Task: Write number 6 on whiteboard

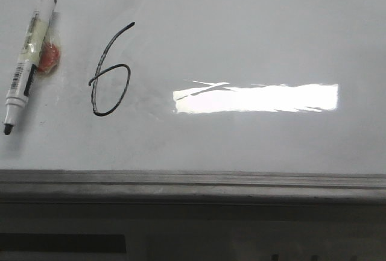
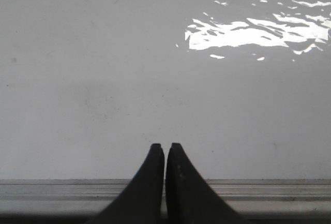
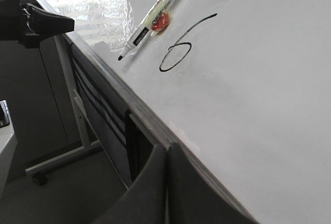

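Observation:
The whiteboard [image 1: 241, 38] lies flat and fills the front view; its grey edge rail [image 1: 193, 182] runs along the near side. A thin black slanted number 6 [image 1: 111, 74] is drawn left of centre; it also shows in the right wrist view [image 3: 178, 53]. A white marker with a black cap [image 1: 29, 56] lies uncapped-tip-down at the far left, beside the 6. My left gripper [image 2: 165, 145] is shut and empty over the board's near edge. My right gripper [image 3: 166, 146] is shut and empty at the edge rail, away from the 6.
A small red-orange object [image 1: 49, 56] lies against the marker. A bright rectangular light glare [image 1: 256, 98] sits right of the 6. Beyond the board's edge, the right wrist view shows a wheeled stand [image 3: 62, 157] and the other arm [image 3: 31, 22].

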Robot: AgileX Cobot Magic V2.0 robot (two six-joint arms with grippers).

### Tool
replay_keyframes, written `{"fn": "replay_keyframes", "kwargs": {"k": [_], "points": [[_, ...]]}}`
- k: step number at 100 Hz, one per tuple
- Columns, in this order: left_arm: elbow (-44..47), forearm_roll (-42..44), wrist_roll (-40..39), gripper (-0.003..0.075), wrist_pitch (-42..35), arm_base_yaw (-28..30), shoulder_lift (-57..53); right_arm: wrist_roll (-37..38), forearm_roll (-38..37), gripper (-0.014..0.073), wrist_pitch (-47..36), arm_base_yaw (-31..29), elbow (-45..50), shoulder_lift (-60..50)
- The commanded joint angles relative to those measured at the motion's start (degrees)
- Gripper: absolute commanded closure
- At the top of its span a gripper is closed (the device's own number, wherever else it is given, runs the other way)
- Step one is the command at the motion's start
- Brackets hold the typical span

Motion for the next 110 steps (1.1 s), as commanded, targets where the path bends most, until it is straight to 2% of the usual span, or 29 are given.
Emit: {"fn": "replay_keyframes", "kwargs": {"k": [1, 25, 36, 54, 64, 78, 88, 101, 110], "points": [[1.2, -0.1, -0.6, 0.0741, -4.4, 0.1, -1.7, -0.6, -0.5, 0.0657, -4.5, -0.4, -1.7, 0.3], [1.2, -0.1, -0.6, 0.0741, -4.4, 0.1, -1.7, -0.7, -0.7, 0.0657, -4.4, -0.4, -1.7, 0.3], [1.2, -0.1, -0.6, 0.0741, -4.4, 0.1, -1.7, -1.6, -8.8, 0.0657, -2.1, -0.5, -1.3, 0.3], [1.2, -0.1, -0.6, 0.0741, -4.4, 0.1, -1.7, -1.6, -9.2, 0.0657, -3.2, -0.6, 0.5, 0.5], [1.2, -0.1, -0.6, 0.0741, -4.4, 0.1, -1.7, -1.6, -9.2, 0.0657, -3.2, -3.6, 0.7, 0.5], [1.2, -0.1, -0.6, 0.0741, -4.4, 0.1, -1.7, -1.6, -6.9, 0.0657, -5.8, -15.0, 0.7, 0.5], [1.2, -0.1, -0.6, 0.0741, -4.4, 0.1, -1.7, -1.6, -6.8, 0.0657, -8.3, -26.9, 0.9, 0.5], [1.2, -0.1, -0.6, 0.0741, -4.4, 0.1, -1.7, -1.0, -5.1, 0.0657, -16.8, -40.5, 3.8, 0.5], [1.2, -0.1, -0.6, 0.0741, -4.4, 0.1, -1.7, 0.1, -5.0, 0.0657, -24.8, -46.4, 7.5, -0.7]]}}
